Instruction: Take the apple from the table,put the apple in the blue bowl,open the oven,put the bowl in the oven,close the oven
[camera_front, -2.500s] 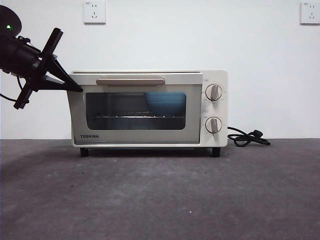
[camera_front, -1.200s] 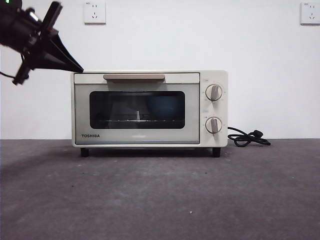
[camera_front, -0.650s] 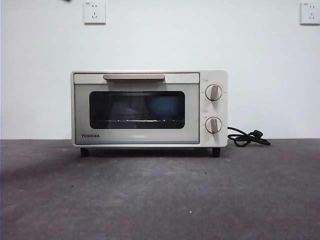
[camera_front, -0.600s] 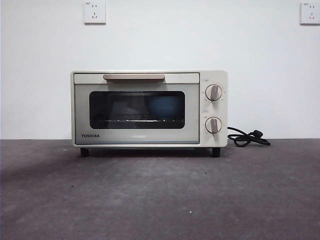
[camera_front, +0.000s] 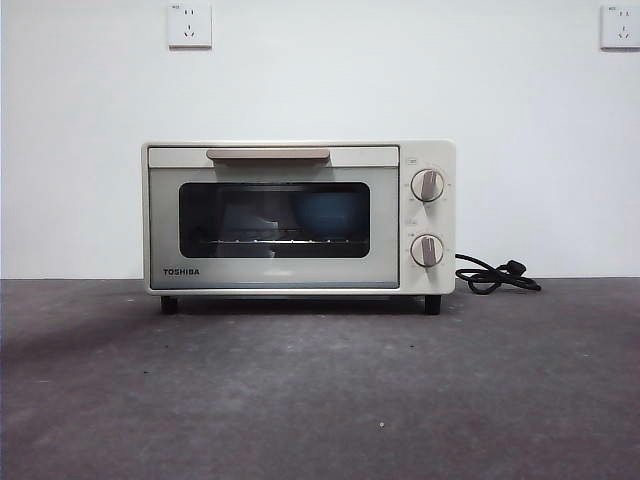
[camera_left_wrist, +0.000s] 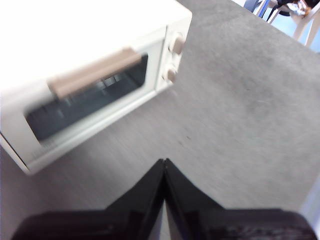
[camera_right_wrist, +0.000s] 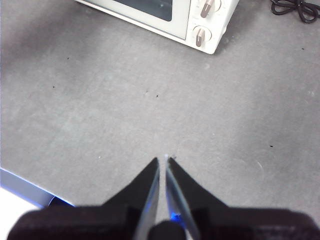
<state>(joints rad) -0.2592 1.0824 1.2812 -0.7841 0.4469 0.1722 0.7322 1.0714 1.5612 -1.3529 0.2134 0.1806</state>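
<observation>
1. Standing on the worktop (camera_front: 320, 400), near its far edge and against a white wall, the oven (camera_front: 298, 218) is seen with its door fully closed.
2. A beige bar handle (camera_front: 268, 154) is placed along the top of the door, and two knobs (camera_front: 427, 185) are set one above the other on the right side of the oven front.
3. The blue bowl (camera_front: 330, 215) is seen through the dark glass, inside the oven, resting on the wire rack in the right half of the window.
4. The apple cannot be made out; the glass is too dark for this.
5. A black cord (camera_front: 497, 275) is coiled on the worktop just beside the right side of the oven.
6. Two wall sockets (camera_front: 189, 24) are fixed high on the wall, one above the left part of the oven and one at the top right corner.
7. No arm is shown in the front view.
8. In the left wrist view the left gripper (camera_left_wrist: 164, 162) is held above the worktop, apart from the oven front, and its jaws are pressed together with nothing between them.
9. In the right wrist view the right gripper (camera_right_wrist: 163, 160) is held over bare worktop, well apart from the oven, and its jaws are almost pressed together, with only a thin slit between them and nothing pinched.
</observation>
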